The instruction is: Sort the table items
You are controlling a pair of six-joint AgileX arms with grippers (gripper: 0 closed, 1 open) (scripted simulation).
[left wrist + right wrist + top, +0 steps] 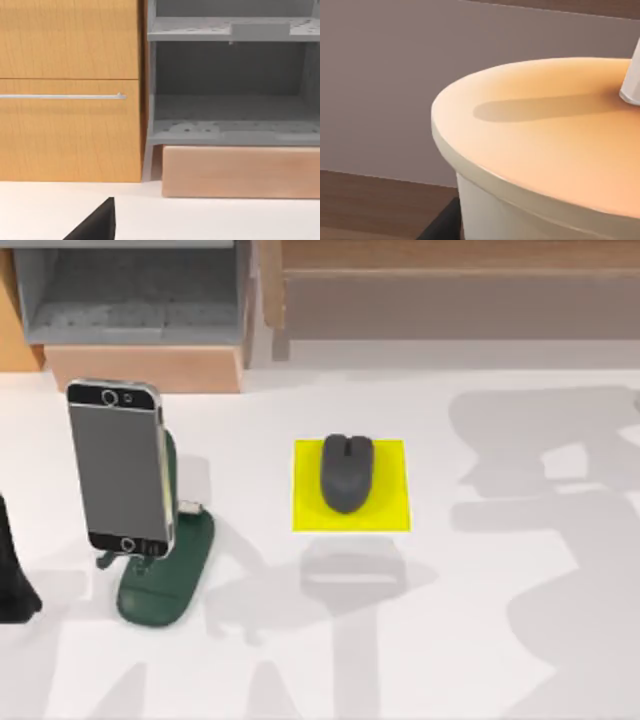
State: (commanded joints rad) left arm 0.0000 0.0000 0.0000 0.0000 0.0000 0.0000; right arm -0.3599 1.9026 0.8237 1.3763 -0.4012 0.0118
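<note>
Left arm [12,570]: a dark shape at the table's left edge, parked. Whether its gripper is spread or pressed together cannot be told.

Phone [118,469]: left part of the table [480,640], standing propped on a dark green stand [170,570], grey screen facing up to the overhead camera, black bezels top and bottom, silver edge.

Shelf unit [130,290]: grey, open-fronted, at the back left, resting on a pale wooden block [145,368]; the left wrist view shows it beside a wooden drawer front [70,90] with a thin metal handle [62,96].

Mouse [346,472]: dark grey, oval — lying on a yellow square mat [385,510] near the table's middle, well apart from the phone.

Right arm: the right wrist view faces a rounded, cream-coloured top [545,145] with a brown wall behind. The state of its gripper cannot be told.
</note>
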